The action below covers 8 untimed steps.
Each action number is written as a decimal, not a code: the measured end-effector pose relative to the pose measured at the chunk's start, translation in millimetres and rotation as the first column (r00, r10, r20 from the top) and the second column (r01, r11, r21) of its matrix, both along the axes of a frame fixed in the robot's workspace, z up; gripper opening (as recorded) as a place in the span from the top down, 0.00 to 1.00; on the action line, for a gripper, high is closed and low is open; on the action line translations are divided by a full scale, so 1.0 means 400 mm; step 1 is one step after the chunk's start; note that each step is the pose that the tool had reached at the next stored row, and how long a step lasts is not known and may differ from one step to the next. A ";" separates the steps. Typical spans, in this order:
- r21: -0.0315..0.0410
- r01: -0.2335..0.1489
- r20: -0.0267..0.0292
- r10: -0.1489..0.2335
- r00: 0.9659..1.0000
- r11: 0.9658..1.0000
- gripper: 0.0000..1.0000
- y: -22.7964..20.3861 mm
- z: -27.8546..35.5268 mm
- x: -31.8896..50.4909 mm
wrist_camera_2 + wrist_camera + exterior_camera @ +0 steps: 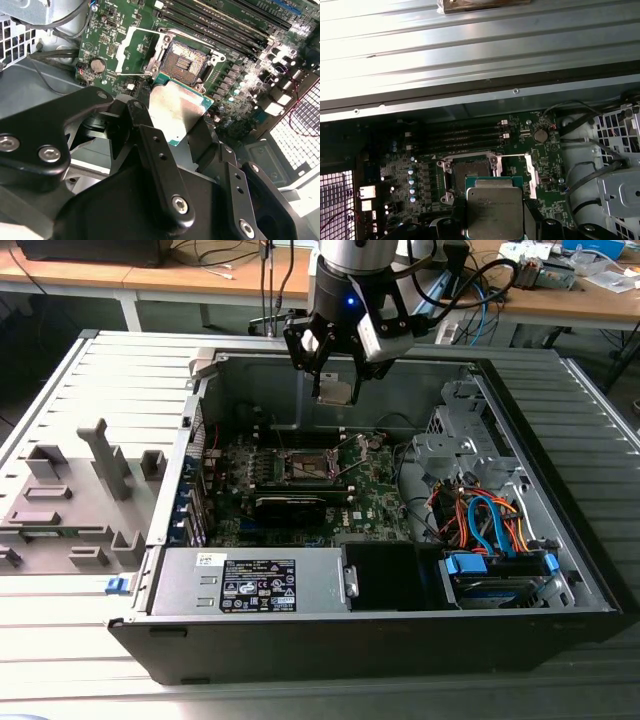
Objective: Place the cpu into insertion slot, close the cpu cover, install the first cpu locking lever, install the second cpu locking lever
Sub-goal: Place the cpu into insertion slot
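My gripper (334, 388) hangs inside the open computer case, shut on the cpu (335, 392), a flat square chip with a silver-grey top. In both wrist views the cpu (177, 107) (495, 207) sits between the black fingers (150, 145), held above the green motherboard. The insertion slot (187, 61) (470, 169) (308, 466) lies bare just beyond the chip's edge, its brownish centre showing. The cpu cover (122, 52) (530, 176), a thin silver frame, is swung open beside the slot. A thin wire lever (125, 74) lies next to the cover.
The black case wall (380, 635) surrounds the board. A long black card (290, 502) lies near the slot, memory slots (215, 20) run beside it. A power supply (250, 580) and a drive bay with blue and orange cables (490, 520) fill the front. Grey fixtures (80, 490) stand outside the case.
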<state>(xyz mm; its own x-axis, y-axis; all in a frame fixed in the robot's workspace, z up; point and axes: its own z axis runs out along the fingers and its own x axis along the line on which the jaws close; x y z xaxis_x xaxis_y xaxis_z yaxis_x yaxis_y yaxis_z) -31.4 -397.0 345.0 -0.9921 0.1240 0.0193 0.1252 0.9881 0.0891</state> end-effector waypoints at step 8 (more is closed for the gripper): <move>0.000 0.011 0.000 -0.011 1.000 1.000 0.45 0.000 0.000 0.000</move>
